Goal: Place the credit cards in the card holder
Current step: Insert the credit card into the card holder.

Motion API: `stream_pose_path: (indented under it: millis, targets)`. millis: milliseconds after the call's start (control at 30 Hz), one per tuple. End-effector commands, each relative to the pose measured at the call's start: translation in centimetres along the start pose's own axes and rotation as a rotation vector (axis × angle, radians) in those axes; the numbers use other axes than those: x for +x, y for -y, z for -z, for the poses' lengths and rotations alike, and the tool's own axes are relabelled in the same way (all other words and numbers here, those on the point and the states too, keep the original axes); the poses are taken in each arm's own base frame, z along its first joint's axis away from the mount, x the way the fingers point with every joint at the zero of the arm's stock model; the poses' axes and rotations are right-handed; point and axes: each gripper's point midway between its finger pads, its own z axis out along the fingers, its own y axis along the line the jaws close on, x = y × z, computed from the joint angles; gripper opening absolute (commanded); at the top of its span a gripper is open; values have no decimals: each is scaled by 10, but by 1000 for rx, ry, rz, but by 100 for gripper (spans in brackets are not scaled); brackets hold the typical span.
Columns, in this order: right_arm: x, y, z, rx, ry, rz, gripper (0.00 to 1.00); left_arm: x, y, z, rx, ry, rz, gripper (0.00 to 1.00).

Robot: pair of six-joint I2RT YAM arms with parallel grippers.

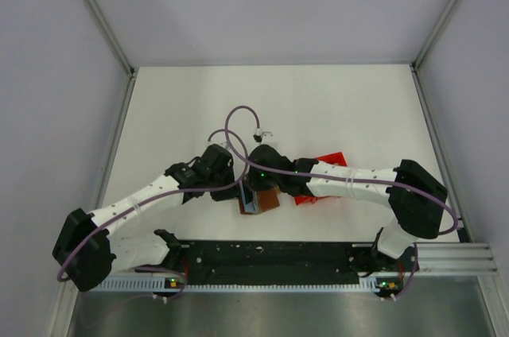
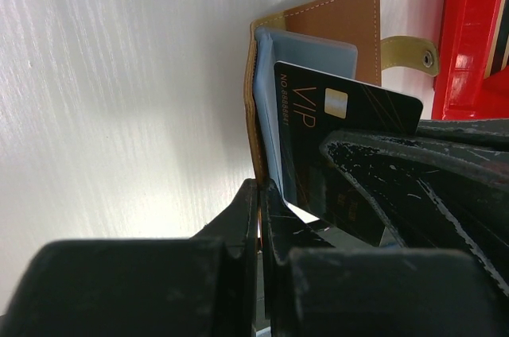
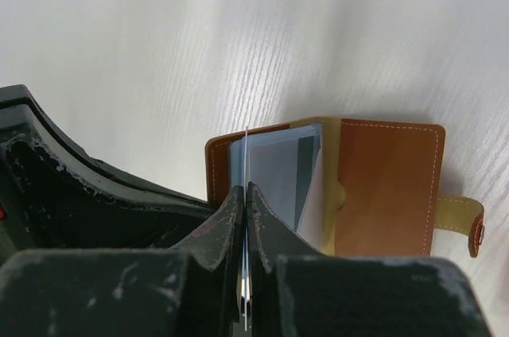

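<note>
right pincer (image 3: 245, 194) clamps the vip card (image 2: 342, 122), left pincer (image 2: 260, 194) the card holder (image 3: 390, 186). misaligned, the card could jam against the sleeve (image 3: 278, 170) just ahead.

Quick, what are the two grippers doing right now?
Left gripper: closed, pinching the edge of the card holder.
Right gripper: closed on a black card.

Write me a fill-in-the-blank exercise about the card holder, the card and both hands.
The brown card holder lies ____, not folded. The left hand grips its edge while the right hand pinches a black card printed ____. The box beside the card holder is ____ plastic.
Missing: open; VIP; red.
</note>
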Motion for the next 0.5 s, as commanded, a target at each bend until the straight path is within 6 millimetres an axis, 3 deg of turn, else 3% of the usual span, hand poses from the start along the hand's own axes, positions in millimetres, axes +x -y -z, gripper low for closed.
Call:
stream_pose_path:
  millis: [0,333,467]
  targets:
    - [-12,-21,7,-55,52,-18,0,-9,11,3,50,41,8,0]
    - [-7,-19,2,-42,39,-12,0,-9,11,3,52,44,12,0]
    - [-13,-19,8,-41,64,-16,0,-9,10,2,48,41,11,0]
